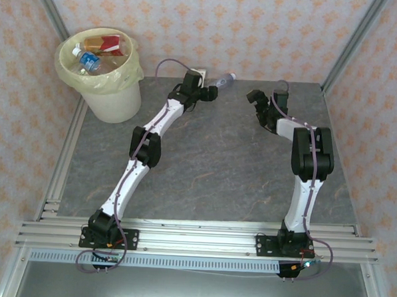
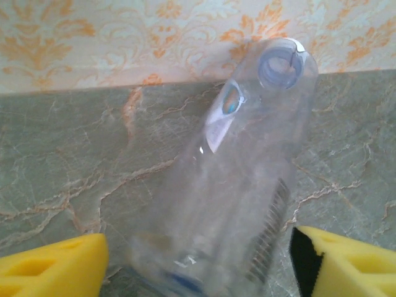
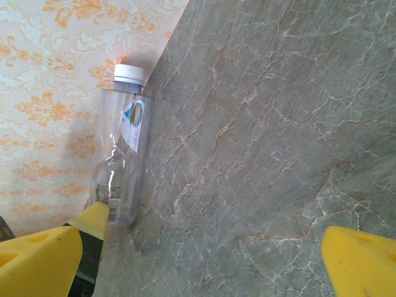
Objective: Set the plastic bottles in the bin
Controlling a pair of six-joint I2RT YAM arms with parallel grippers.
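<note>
Grey stone-pattern table (image 1: 218,163) seen from the top camera, with the cream bin (image 1: 114,101) sitting on the far left corner. It has a pale yellow bag liner, and several bottles (image 1: 90,59) are lying inside, one with a blue label and one with red. One clear bottle (image 1: 225,79) lies on its side right at the far edge of the table, against the orange-patterned wallpaper (image 1: 258,25). The left gripper (image 1: 211,91) is stretched out to its near end. The right gripper (image 1: 261,102) hangs just to the right of that, near the bottle but apart from it. On the left wrist cam, the clear bottle (image 2: 229,185) runs straight up the middle of the left gripper (image 2: 198,266), its cap (image 2: 281,62) pointing at the wall and a small blue-and-white label (image 2: 226,108) on its side. The yellow fingers (image 2: 49,266) sit on either side of its base. The one at the right of the frame looks to be just clear of the plastic, and on the other side there might be a thin sliver of table. It's not actually clamped yet, just straddling it. On the right wrist cam, the same bottle (image 3: 120,161) lies along the wall line with its white cap (image 3: 129,72) pointing away, and what looks like a finger of the other gripper is at its base. The right gripper (image 3: 198,266) has its jaws spread wide with nothing but bare table between them.
</note>
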